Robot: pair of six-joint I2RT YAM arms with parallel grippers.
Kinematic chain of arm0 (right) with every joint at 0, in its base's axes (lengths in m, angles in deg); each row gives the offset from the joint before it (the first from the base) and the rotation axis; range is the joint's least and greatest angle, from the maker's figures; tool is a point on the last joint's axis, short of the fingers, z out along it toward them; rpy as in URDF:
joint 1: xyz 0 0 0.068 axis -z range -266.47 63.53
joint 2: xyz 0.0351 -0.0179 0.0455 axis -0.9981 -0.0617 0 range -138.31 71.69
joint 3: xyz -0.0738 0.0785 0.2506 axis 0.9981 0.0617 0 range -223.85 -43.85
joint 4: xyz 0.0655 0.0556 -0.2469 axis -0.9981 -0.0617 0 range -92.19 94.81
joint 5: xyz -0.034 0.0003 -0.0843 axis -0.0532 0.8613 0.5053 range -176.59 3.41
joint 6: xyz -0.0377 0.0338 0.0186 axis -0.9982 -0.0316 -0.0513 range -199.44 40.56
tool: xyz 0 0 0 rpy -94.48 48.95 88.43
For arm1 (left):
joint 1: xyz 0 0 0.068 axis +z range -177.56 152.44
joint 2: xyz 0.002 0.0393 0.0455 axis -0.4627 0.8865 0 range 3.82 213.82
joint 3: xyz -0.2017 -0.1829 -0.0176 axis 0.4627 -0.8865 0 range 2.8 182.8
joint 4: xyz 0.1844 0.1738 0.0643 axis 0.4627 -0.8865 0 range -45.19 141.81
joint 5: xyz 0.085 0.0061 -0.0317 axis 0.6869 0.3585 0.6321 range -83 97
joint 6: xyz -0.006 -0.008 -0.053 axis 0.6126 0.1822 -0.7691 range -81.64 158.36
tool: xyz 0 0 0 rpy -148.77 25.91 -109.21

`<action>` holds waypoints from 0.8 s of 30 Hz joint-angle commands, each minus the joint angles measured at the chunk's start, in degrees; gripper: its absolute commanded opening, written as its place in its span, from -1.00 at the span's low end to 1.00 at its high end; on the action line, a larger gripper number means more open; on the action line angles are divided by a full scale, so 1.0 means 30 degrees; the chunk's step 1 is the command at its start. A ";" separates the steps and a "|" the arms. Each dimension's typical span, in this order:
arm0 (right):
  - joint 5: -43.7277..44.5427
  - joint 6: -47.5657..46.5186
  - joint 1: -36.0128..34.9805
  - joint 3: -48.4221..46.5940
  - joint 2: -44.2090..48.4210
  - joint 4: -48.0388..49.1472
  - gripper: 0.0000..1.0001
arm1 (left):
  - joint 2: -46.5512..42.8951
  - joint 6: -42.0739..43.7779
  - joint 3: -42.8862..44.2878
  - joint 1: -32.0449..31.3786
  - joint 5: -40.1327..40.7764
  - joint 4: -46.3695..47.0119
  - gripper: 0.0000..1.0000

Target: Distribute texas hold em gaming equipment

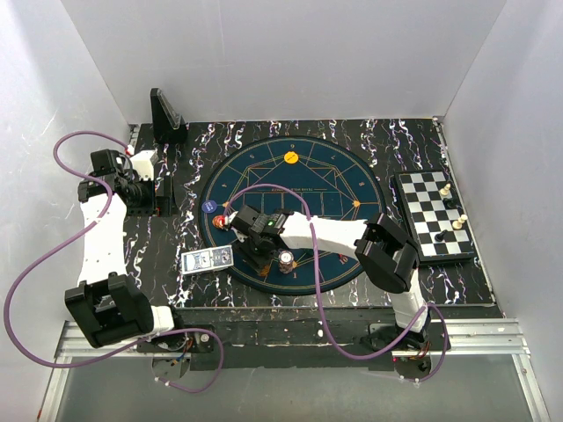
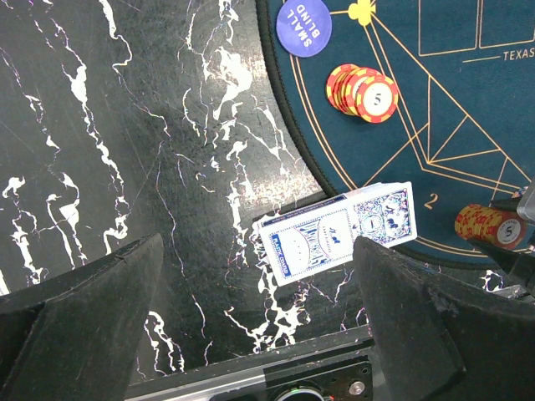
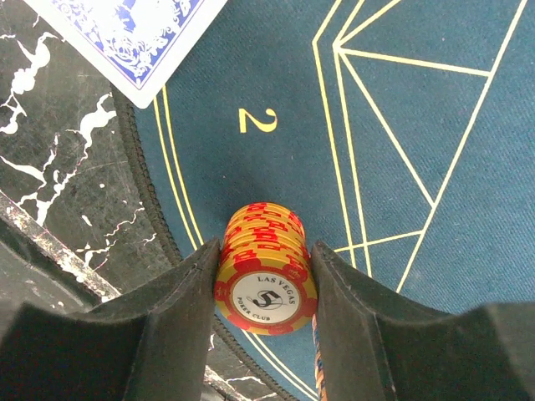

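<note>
— Where is the chip stack (image 3: 266, 284) found?
— At the mat's (image 3: 401, 100) near rim, by the "2", it is gripped between the right end effector's (image 3: 266, 251) fingers. The left end effector (image 2: 259, 251) is seen open, farther off.

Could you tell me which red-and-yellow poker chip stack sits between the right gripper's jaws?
The neat red-and-yellow chip stack by the printed yellow 2; the other, fanned stack lies beside the round blue small-blind disc.

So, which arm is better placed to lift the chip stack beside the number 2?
The right. The right hand brackets the chip stack, fingers against both sides. The left hand hangs open over the bare marble table, away from that stack.
</note>
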 commanded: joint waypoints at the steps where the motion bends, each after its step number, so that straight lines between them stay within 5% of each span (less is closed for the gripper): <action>1: 0.0271 0.0155 -0.0045 -0.0053 0.0767 0.0376 0.05 | -0.0785 0.0283 0.0334 0.0034 0.0053 0.0310 0.96; 12: 0.0333 0.0242 0.0685 -0.1252 0.1324 -0.0238 -0.26 | -0.0815 0.0399 0.0071 0.0034 -0.0094 0.0369 0.96; 24: -0.0607 0.0302 0.6511 -0.7427 -0.0222 -0.0853 -0.48 | 0.0268 0.0986 0.0041 0.0033 -0.0385 0.0165 0.96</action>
